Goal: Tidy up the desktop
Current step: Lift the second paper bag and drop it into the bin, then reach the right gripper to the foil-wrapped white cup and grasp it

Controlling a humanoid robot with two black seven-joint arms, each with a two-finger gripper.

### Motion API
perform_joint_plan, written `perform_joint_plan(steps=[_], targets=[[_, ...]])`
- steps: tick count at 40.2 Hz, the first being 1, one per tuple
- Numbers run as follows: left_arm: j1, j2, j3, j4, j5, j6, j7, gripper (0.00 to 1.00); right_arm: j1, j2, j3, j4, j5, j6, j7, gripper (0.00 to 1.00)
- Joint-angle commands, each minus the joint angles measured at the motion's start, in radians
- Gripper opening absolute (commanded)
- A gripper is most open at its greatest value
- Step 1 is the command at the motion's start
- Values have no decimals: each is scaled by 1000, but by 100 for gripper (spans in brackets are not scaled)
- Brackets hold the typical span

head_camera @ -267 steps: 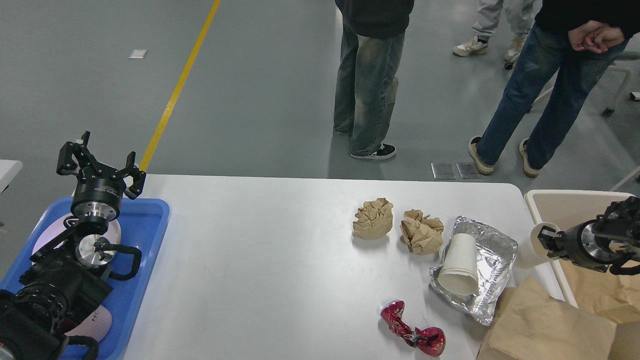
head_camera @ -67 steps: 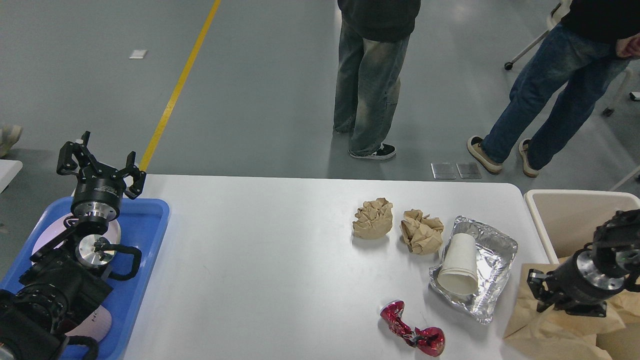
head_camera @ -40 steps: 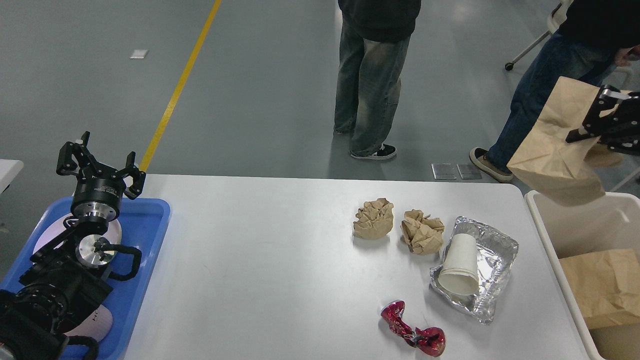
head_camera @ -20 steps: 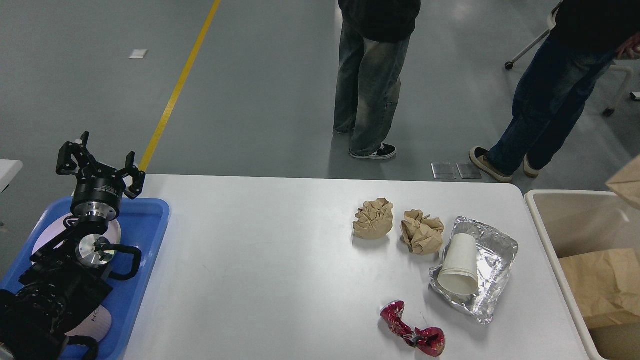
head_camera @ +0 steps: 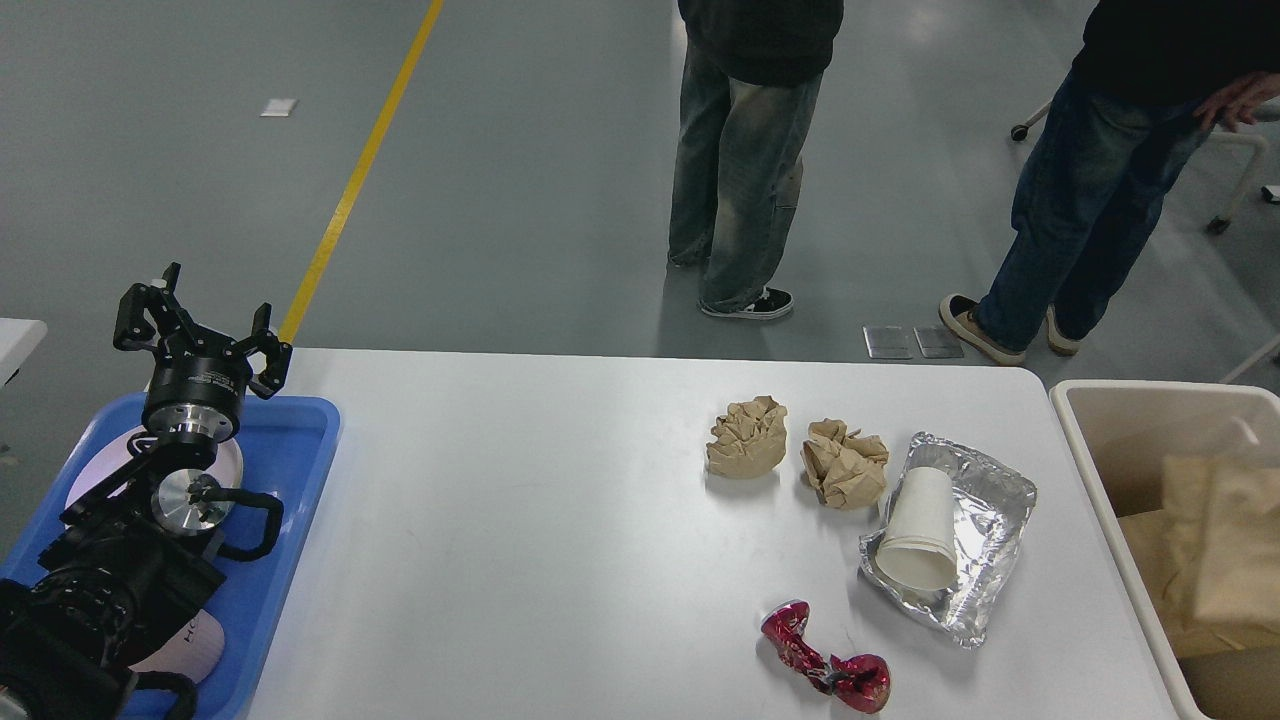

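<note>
Five pieces of litter lie on the white surface point(head_camera: 520, 530), all toward its right half: two crumpled brown paper balls point(head_camera: 746, 437) point(head_camera: 845, 462) side by side, a foil tray point(head_camera: 985, 510) just right of them with a white paper cup point(head_camera: 918, 529) lying on its side inside, and a twisted red wrapper point(head_camera: 826, 668) nearer the front edge. The surface itself runs long left to right, its far corners rounded.

The cup's long axis runs roughly near to far, its open mouth pointing toward the robot and slightly left. The wrapper stretches diagonally, from upper left to lower right.

A beige bin point(head_camera: 1085, 445) stands against the right end, holding brown paper bags point(head_camera: 1215, 540). A blue tray point(head_camera: 290, 450) sits at the left end, with a pale plate point(head_camera: 95, 470) in it.

The left gripper point(head_camera: 200, 325) hangs above the blue tray's far edge, its fingers spread apart and holding nothing; all the litter lies well to its right. The right gripper is out of view, yet that arm's side is plainly the nearer one to the litter and bin, so it probably suits the next pick.
</note>
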Motion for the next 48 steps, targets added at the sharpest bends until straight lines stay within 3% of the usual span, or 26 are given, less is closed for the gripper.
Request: perform_joint_plan(steps=[1,10,14,19,22,28,29,35,40,48], targets=[[0,0,0,0,0,0,0,96,1,5,5,4,1,0,0,100],[0,0,0,0,0,0,0,96,127,47,-9,73,-2,9,-3,100],[0,0,0,0,0,0,0,96,287,48,-37,130,-8,49,-6,100],[0,0,0,0,0,0,0,96,562,82,-199,240,-7,176,-6,100],[0,0,0,0,0,0,0,96,853,140,-392,406,-1,285,-6,100],[0,0,0,0,0,0,0,96,1069,272,-535,521,4,480,-4,100],[0,0,0,0,0,0,0,96,1090,321,-566,526,9,561,-4,100],[0,0,0,0,0,0,0,96,1112,429,-600,560,16,802,-1,100],[0,0,0,0,0,0,0,96,1057,429,-569,560,15,801,-1,100],[0,0,0,0,0,0,0,96,738,361,-442,491,15,669,-3,100]])
